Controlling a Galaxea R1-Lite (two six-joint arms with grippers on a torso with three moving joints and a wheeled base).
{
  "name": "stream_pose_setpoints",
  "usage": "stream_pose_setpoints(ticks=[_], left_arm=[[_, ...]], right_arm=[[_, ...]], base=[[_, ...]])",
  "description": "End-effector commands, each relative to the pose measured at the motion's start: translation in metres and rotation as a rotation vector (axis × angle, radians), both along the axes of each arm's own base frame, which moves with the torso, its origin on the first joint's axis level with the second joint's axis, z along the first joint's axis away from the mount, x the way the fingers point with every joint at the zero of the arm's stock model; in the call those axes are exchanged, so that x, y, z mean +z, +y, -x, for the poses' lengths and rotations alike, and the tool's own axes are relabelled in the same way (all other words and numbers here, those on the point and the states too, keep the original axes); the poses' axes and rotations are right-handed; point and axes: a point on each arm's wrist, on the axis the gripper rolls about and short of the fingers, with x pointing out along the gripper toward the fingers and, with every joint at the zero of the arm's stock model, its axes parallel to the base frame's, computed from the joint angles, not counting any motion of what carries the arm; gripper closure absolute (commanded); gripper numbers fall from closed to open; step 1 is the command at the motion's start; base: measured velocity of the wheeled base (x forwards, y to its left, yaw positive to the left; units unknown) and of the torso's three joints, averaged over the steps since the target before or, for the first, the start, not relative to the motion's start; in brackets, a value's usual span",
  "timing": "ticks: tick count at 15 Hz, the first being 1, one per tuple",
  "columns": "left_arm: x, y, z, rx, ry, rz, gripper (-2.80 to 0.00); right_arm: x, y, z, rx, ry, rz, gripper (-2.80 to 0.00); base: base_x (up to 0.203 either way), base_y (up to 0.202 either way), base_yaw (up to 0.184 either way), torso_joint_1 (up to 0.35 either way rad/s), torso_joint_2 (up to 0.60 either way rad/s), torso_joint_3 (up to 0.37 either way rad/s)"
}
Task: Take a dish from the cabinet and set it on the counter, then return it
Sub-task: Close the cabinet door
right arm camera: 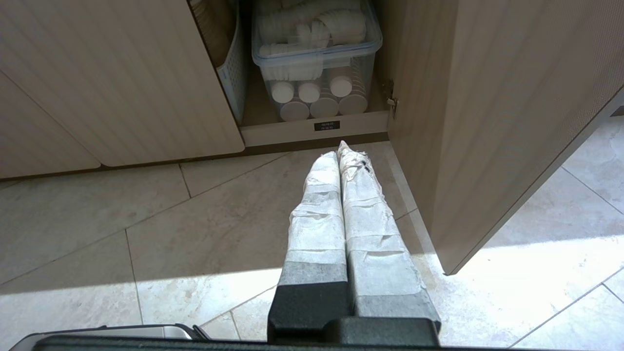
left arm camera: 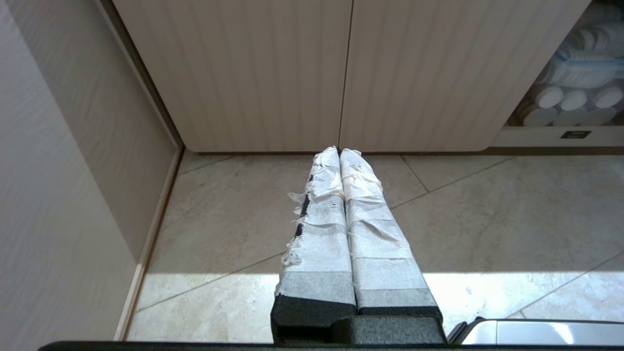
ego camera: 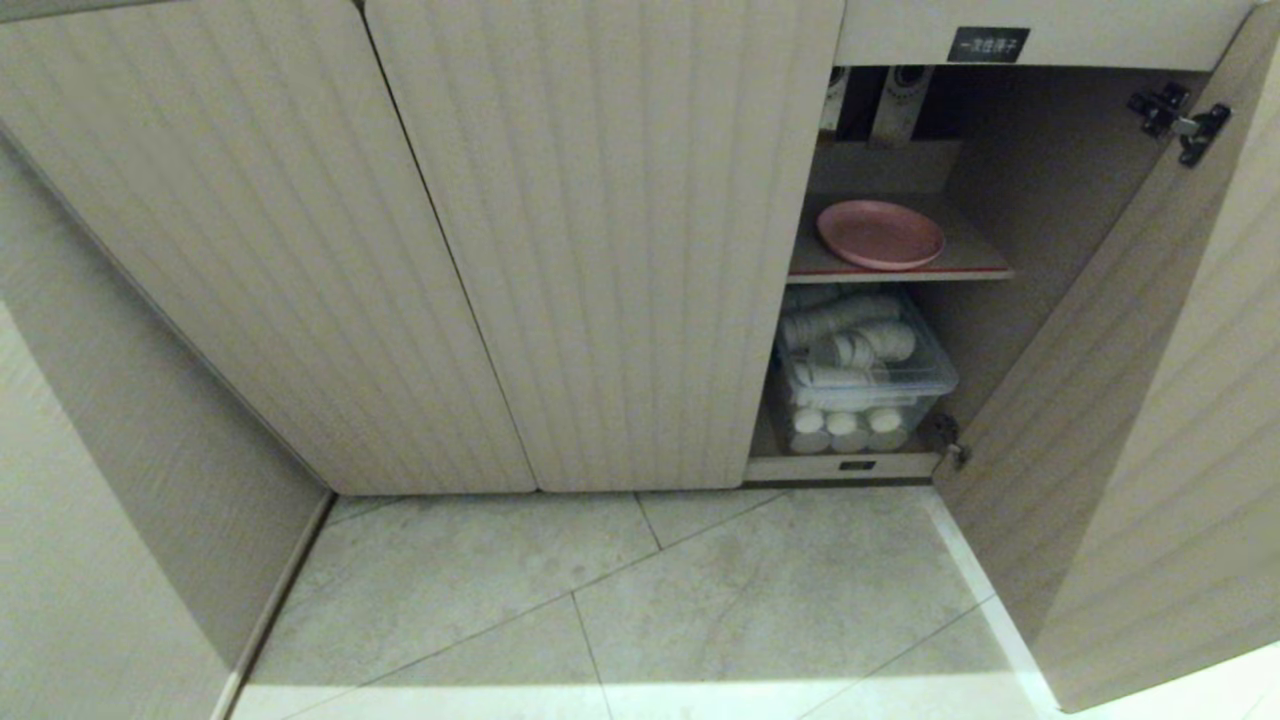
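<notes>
A pink dish (ego camera: 880,234) lies flat on the red-edged upper shelf (ego camera: 975,262) inside the beige fluted cabinet (ego camera: 600,250), whose right-hand door (ego camera: 1130,400) stands open. Neither arm shows in the head view. My left gripper (left arm camera: 339,152) is held back in front of two closed doors, its tape-wrapped fingers pressed together and empty. My right gripper (right arm camera: 340,150) is also shut and empty, held back from the open compartment's sill. The counter is out of view.
Below the shelf a clear lidded bin (ego camera: 865,375) holds stacked white cups, also seen as the bin (right arm camera: 317,58) in the right wrist view. The open door (right arm camera: 487,122) stands close to my right gripper. A beige side wall (ego camera: 120,450) closes the left.
</notes>
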Motion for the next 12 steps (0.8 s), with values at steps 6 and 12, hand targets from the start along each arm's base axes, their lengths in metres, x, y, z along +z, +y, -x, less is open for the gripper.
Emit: stream_pose_setpoints(ticks=[6, 12], left_arm=[[0.0, 0.0, 0.0, 0.0, -0.001, 0.001, 0.0], [0.0, 0.0, 0.0, 0.0, -0.001, 0.001, 0.0]], right_arm=[[0.0, 0.0, 0.0, -0.001, 0.0, 0.0, 0.0], [0.0, 0.0, 0.0, -0.001, 0.0, 0.0, 0.0]], base=[[0.0, -0.08, 0.003, 0.001, 0.0, 0.001], [0.0, -0.197, 0.001, 0.002, 0.0, 0.003]])
